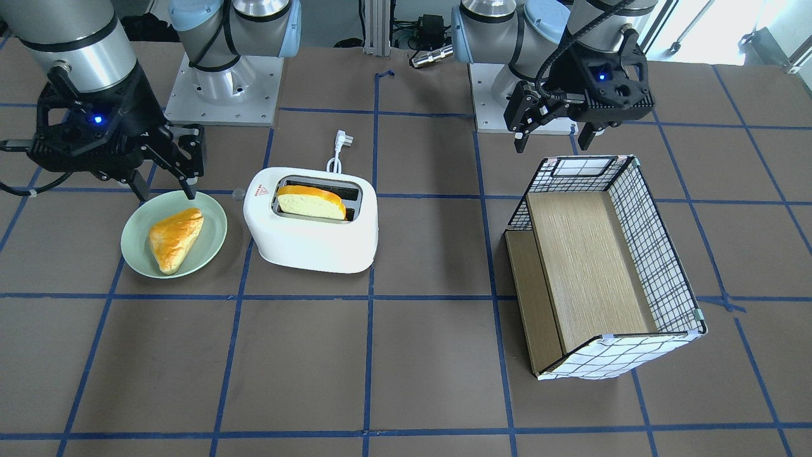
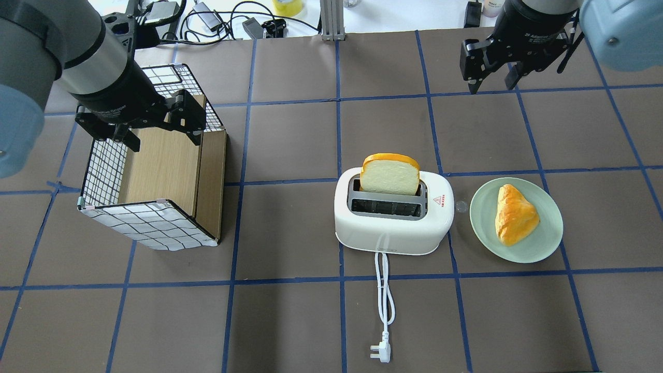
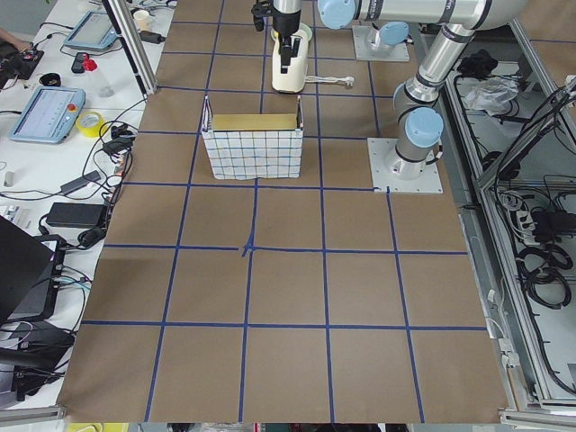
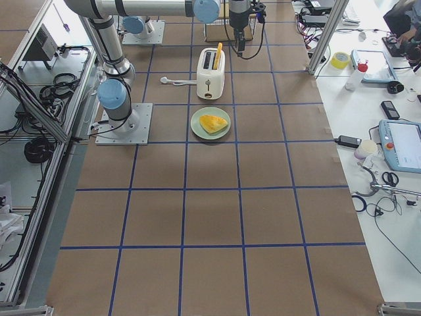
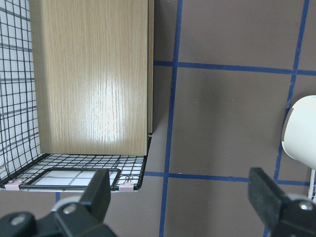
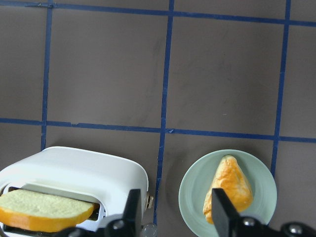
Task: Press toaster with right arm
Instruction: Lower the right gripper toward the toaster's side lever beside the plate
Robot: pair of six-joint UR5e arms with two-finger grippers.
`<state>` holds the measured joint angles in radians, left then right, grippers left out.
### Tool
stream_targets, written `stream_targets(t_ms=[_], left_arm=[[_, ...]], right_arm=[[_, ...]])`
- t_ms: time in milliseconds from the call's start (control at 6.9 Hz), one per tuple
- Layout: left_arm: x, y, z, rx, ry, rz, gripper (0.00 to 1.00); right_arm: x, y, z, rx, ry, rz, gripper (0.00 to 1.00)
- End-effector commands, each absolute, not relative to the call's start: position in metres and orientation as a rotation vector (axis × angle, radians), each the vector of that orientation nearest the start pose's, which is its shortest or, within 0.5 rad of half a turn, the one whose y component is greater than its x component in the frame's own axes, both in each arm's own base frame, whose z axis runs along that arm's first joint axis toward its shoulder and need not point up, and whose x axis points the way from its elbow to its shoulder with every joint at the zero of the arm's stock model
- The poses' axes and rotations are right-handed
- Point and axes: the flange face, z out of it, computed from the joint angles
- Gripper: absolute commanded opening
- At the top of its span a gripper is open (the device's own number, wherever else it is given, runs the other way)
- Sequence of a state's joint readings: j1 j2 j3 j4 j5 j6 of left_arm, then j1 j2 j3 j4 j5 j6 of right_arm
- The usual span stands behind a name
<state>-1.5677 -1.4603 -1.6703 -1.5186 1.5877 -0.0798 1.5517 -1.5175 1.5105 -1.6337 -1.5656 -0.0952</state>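
Front-facing view: the white toaster (image 1: pixel 311 238) sits midway between the desk's robot and operator edges. Its long axis runs parallel to both, and a bread slice (image 1: pixel 312 204) stands upright in one slot.

Overhead: its cord (image 2: pixel 384 290) trails toward the robot's edge, and its sticker end faces the plate (image 2: pixel 544 243) toward the desk's right end. The right pincer (image 2: pixel 491 87) hangs raised, fingers apart. The left pincer (image 2: pixel 164 137), also spread, hovers at the checked box (image 2: pixel 150 228).

Right wrist view: the lever (image 6: pixel 148 199) sits on the plate-facing end.
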Motion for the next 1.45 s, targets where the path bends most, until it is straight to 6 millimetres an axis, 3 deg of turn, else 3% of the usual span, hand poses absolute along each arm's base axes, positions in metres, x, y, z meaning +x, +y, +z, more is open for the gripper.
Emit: stream_targets(t_ms=[0,290,435,1014,1304], left_arm=[[-0.13,-0.451,0.496,-0.13,3.123,-0.099,1.0],[-0.13,-0.451,0.496,-0.13,3.123,-0.099,1.0],[-0.13,-0.451,0.496,-0.13,3.123,-0.099,1.0],[-0.13,-0.451,0.496,-0.13,3.123,-0.099,1.0],[-0.13,-0.451,0.496,-0.13,3.123,-0.099,1.0]], right_arm=[[0.125,-0.514,0.479,-0.115,3.131,0.047,0.0],[0.123,-0.488,0.416,-0.103,3.12,0.27,0.0],[0.122,-0.477,0.394,-0.084,3.112,0.342,0.0],[0.126,-0.459,0.334,-0.089,3.089,0.384,0.0],[0.125,-0.459,0.33,-0.099,3.1,0.369,0.0]])
